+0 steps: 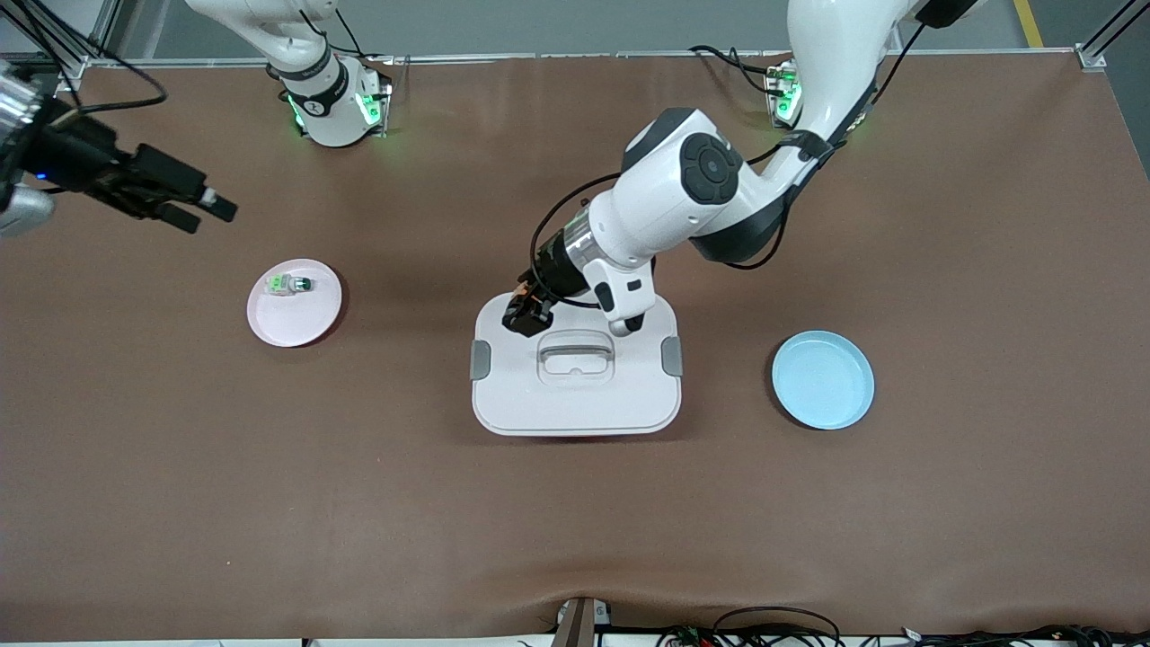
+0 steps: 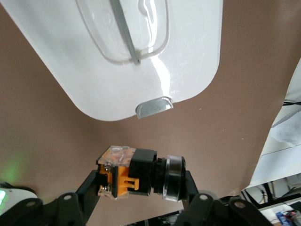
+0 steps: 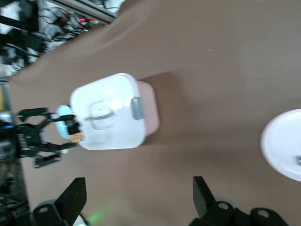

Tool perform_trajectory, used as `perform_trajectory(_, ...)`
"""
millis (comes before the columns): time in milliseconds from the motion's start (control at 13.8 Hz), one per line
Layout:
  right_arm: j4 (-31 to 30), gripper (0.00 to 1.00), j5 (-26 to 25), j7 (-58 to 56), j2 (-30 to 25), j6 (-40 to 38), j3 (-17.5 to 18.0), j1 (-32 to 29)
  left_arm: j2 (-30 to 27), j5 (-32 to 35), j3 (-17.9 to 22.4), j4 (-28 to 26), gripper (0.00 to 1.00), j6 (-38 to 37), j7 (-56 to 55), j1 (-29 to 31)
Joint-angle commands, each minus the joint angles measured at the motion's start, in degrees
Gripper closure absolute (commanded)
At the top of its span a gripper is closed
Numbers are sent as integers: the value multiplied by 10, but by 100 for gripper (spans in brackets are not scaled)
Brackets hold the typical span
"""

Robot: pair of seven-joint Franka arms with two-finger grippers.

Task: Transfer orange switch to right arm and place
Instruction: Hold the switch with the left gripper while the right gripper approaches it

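My left gripper is shut on the orange switch, a small black cylinder with an orange body. It holds the switch over the corner of the white lidded box that lies toward the right arm's end. In the left wrist view the switch lies crosswise between the gripper's fingers, above bare table beside the box. My right gripper is open and empty, in the air over the table at the right arm's end, off to the side of the pink plate. The right wrist view shows its own gripper wide open and the switch far off.
A pink plate holds a small white-and-green part toward the right arm's end. A light blue plate lies toward the left arm's end. The white box has a handle and grey side clips.
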Motion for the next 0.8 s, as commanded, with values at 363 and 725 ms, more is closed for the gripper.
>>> perform_trajectory(363,-161,0,90,15,-45,252,6,167,30,-10,-1,57,100,47,-82,-39)
perform_trajectory(725,-151,0,90,29,21,344,6,235,31,-19,-3,58,100,59,-83,-43)
